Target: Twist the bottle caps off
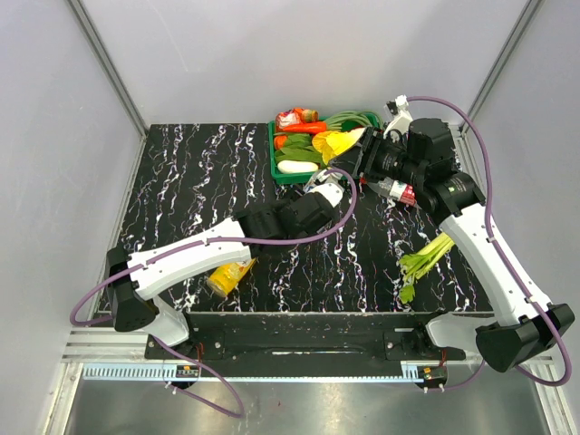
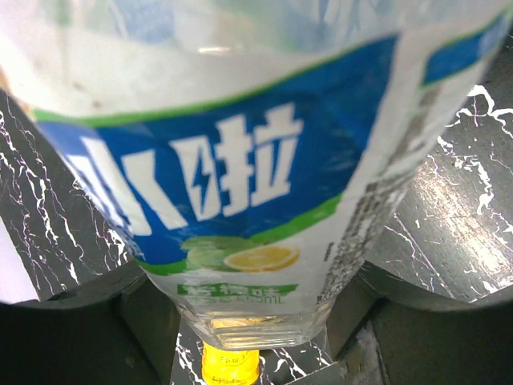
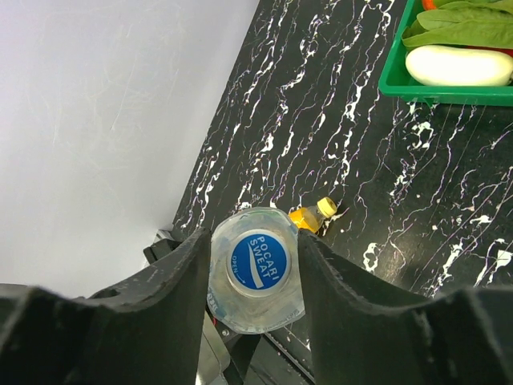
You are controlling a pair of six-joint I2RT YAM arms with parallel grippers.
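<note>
Orange bottle was noted lying on its side near the left arm's base, yellow cap on, apparently left for later. At centre the water bottle was pinched by the left gripper, cap end turned toward the right arm, presumably so the body is kept from turning. Its blue cap was flanked by the right gripper, fingers spread, gaps visible either side, not yet pressed on. Red-label bottle was seen further right, near the tray.
</note>
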